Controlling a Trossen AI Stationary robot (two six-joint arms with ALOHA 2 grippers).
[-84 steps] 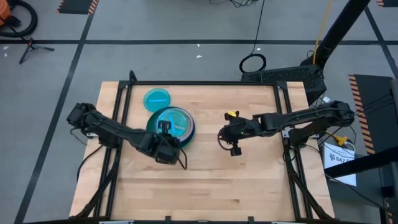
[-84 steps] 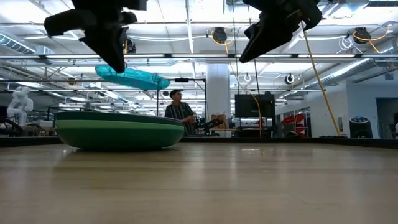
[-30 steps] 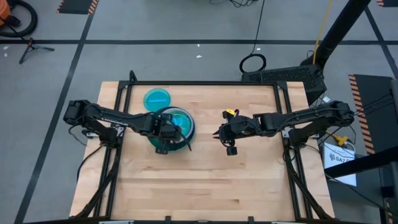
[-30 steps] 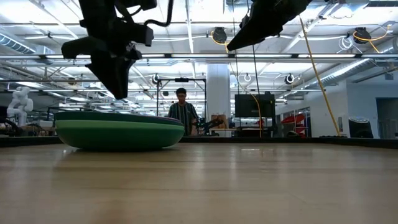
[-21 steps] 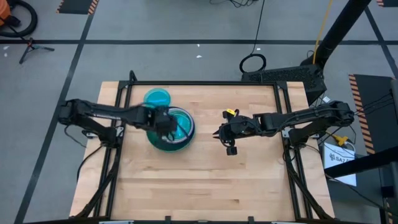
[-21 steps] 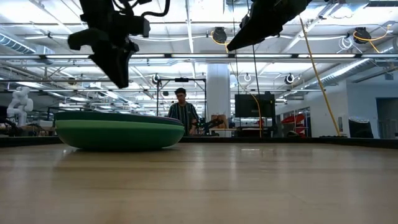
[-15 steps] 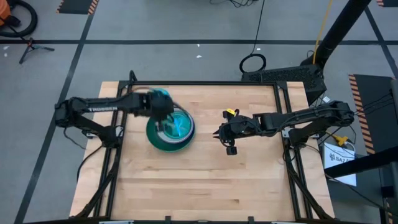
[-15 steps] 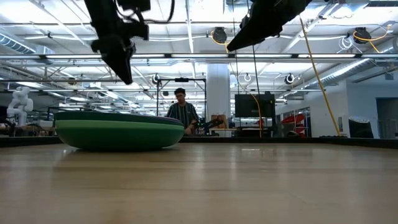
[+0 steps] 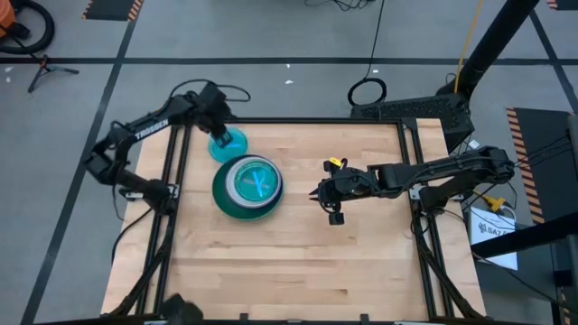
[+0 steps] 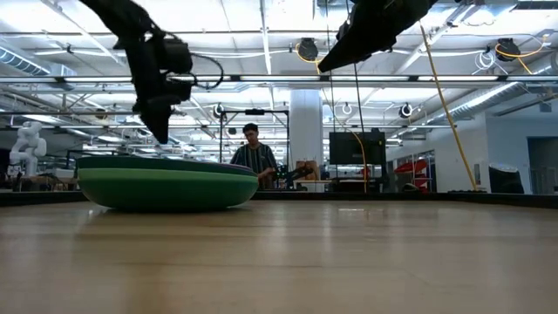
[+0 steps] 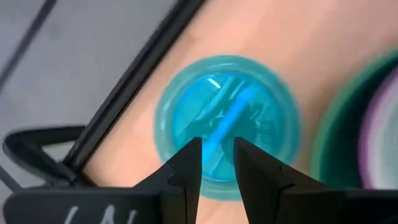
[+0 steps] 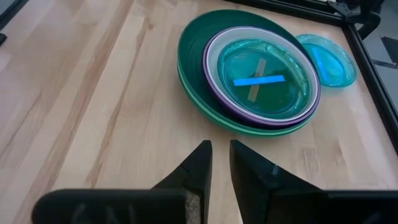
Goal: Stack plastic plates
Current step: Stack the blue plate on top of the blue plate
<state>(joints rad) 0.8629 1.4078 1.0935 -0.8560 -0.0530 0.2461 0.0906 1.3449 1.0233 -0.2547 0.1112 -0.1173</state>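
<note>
**Left tool over the loose blue plate, stack waiting beside it**

Start at the left: your left tool (image 9: 218,129) hangs over the small translucent blue plate (image 9: 228,143) at the far-left part of the desk (image 9: 298,262), close to the desk's black frame rail (image 9: 298,120). In the left wrist view its fingers (image 11: 186,163) stand a narrow gap apart with nothing between them, and the blue plate (image 11: 227,127) lies flat on the wood just past the tips. In the low view the left tool (image 10: 159,131) sits above and behind the stack's far-left rim.

Just near and right of that plate you have the stack (image 9: 247,188): a dark green plate (image 12: 199,37) over a light green one (image 12: 236,124), then white (image 12: 214,46) and purple (image 12: 249,121) rims, with a translucent blue plate (image 12: 264,81) nested on top (crossed strips of tape show through it). The loose blue plate (image 12: 326,59) lies just beside the stack's rim; you cannot tell whether they touch.

Further right, your right tool (image 9: 332,206) hovers above bare wood at mid-desk, well apart from the stack, fingers (image 12: 199,165) slightly apart and empty. Beyond the desk's far edge, a person (image 10: 254,159) stands in the room.
</note>
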